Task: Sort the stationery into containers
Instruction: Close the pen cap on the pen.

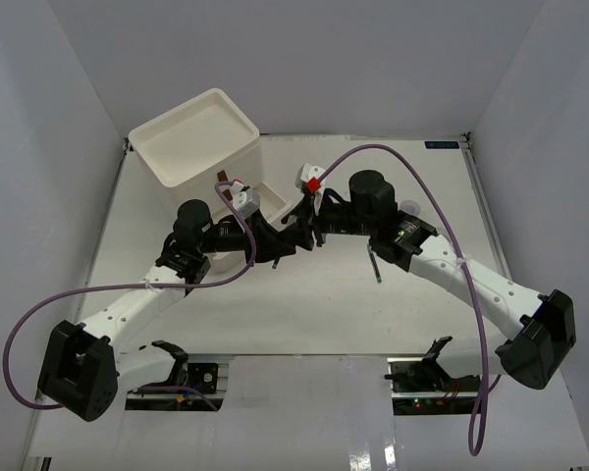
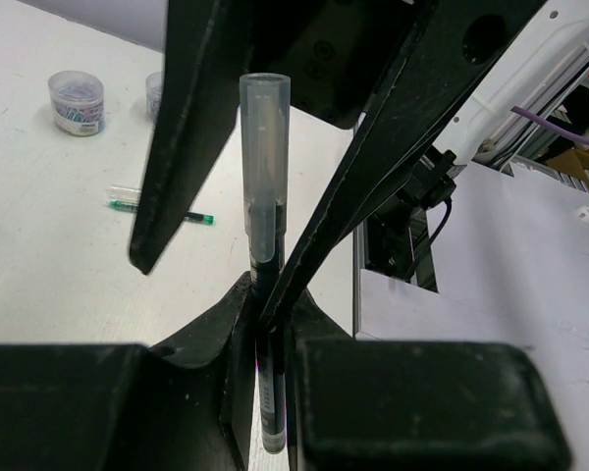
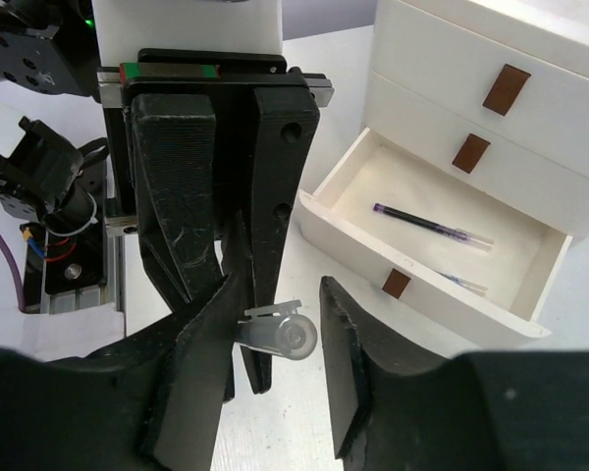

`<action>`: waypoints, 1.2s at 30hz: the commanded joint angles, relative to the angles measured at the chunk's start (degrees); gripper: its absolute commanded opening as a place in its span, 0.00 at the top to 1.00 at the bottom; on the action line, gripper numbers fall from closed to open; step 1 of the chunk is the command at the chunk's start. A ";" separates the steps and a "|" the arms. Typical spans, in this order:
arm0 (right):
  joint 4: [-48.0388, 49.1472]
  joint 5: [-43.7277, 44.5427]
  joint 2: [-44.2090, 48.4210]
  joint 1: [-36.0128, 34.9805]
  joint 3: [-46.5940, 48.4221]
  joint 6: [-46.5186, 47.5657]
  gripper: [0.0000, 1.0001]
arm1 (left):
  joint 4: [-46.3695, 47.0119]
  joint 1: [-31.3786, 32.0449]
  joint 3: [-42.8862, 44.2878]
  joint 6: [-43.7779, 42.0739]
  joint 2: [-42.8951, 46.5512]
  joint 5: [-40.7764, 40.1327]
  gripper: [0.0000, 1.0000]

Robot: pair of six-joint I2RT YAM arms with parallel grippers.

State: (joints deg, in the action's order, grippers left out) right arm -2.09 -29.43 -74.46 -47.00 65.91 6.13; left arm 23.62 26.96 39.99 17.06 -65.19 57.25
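Note:
My left gripper [image 2: 263,309] is shut on a dark pen with a clear grey cap [image 2: 263,167], held level above the table. My right gripper [image 3: 280,306] is open, and its fingers [image 3: 353,373] stand on either side of the pen's cap [image 3: 283,336], with a gap on the right side. In the top view both grippers meet in the middle, left [image 1: 278,241] and right [image 1: 306,232]. The white drawer unit [image 1: 243,126] stands at the back left with its bottom drawer [image 3: 422,294] pulled out. A purple-black pen [image 3: 432,224] and another thin pen [image 3: 463,285] lie in it.
A clear jar with bluish contents [image 2: 77,101] and a second jar [image 2: 155,93] stand on the table beyond the grippers. A green-tipped pen [image 2: 162,209] lies near them. A dark pen [image 1: 375,265] lies under the right arm. Grey walls enclose the table.

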 commanded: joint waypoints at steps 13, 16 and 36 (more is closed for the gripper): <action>-8.81 1.56 2.21 -0.98 1.32 -2.70 0.29 | 4.34 -0.51 4.84 -1.41 0.50 -5.13 0.96; -7.76 1.66 2.91 -1.07 1.94 -2.97 0.26 | 3.37 -0.51 5.36 -2.12 0.06 -5.49 0.97; -4.07 -4.85 4.93 -1.07 -0.69 -7.45 0.03 | 0.64 -0.51 6.16 -2.73 -0.20 -8.73 0.96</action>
State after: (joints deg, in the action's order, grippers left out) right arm -2.57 -21.69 -71.94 -45.69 66.65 2.85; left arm 22.50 27.55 43.13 15.92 -66.41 57.84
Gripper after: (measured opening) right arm 0.963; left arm 0.225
